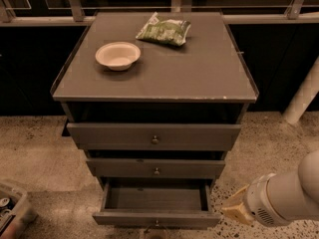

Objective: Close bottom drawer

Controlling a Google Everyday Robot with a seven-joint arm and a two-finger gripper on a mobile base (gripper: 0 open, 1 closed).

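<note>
Grey cabinet [154, 133] of three drawers, topped by a flat worktop [199, 68]. Lowest of the three, pulled well out with nothing visible inside: bottom drawer [149, 198]. Low at its right front corner, just beside it, contact unclear: hand [235, 210]; clenched. On the worktop, a green packet [164, 31] and a pale bowl [117, 55]. Probably rigid, light and free-sliding; no grasp needed. Better pushed squarely on the front panel near the small round knob [156, 223], since an off-centre shove might skew it.
</note>
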